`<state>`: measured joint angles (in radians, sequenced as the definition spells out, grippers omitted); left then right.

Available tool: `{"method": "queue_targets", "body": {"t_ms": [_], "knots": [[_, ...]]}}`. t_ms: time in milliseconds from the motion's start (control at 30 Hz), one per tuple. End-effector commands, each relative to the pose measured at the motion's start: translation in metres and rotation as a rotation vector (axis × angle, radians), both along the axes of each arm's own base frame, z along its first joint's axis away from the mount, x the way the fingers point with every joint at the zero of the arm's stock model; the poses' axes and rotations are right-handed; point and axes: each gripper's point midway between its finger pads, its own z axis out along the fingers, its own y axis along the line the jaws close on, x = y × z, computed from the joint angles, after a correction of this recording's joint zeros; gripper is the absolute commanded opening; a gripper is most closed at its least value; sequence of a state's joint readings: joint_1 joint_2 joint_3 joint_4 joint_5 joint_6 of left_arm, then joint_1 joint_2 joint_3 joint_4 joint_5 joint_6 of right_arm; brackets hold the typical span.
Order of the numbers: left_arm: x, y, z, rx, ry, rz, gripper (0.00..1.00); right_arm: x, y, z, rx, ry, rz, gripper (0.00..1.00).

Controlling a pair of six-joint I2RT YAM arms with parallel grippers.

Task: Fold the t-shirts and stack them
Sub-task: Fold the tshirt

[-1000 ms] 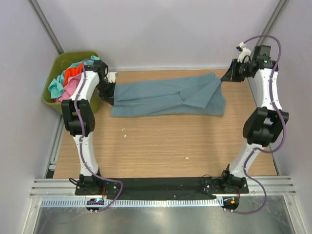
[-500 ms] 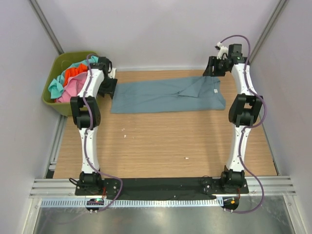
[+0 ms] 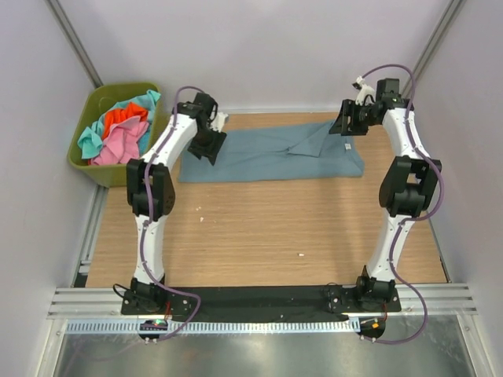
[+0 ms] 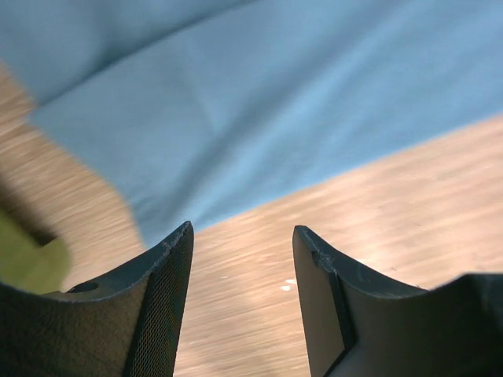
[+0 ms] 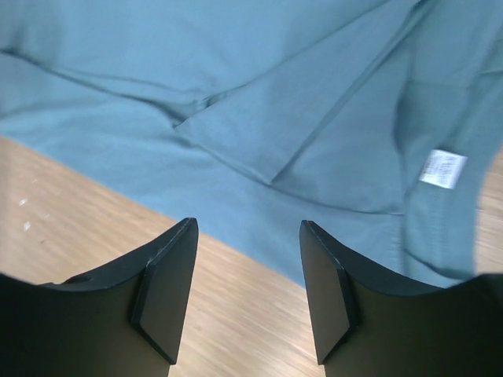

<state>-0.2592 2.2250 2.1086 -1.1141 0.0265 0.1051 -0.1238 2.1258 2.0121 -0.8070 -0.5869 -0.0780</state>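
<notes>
top external, left end effector (image 3: 210, 147) and right end effector (image 3: 344, 126) spread, outstretched above slate-blue t-shirt (image 3: 267, 155) ends

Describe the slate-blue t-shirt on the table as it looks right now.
The slate-blue t-shirt is soft plain cloth, folded into a long band lying flat across the far part of the wooden table. A sleeve flap is folded over near its right end, where a small white label shows. A few shallow creases remain. Nothing grips it: the left gripper and right gripper hang open over its two ends.
</notes>
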Motion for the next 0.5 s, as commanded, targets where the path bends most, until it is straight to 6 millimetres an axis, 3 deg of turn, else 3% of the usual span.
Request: {"method": "queue_targets", "body": {"t_ms": [0,167,300,467], "knots": [[-0.011,-0.025,-0.011,-0.052,0.054,-0.074,0.55,-0.012,0.032,-0.008,0.151,0.059,0.095,0.6],[-0.008,-0.032,-0.034,-0.028,0.088,-0.084,0.55,-0.001,0.058,-0.017,0.209,0.087,0.125,0.6],[-0.005,-0.031,-0.059,-0.029,0.125,-0.056,0.54,-0.007,0.076,-0.046,0.161,0.136,0.175,0.6],[-0.003,-0.033,-0.073,-0.033,0.145,-0.05,0.54,-0.006,0.076,-0.07,0.094,0.165,0.176,0.59]]}}
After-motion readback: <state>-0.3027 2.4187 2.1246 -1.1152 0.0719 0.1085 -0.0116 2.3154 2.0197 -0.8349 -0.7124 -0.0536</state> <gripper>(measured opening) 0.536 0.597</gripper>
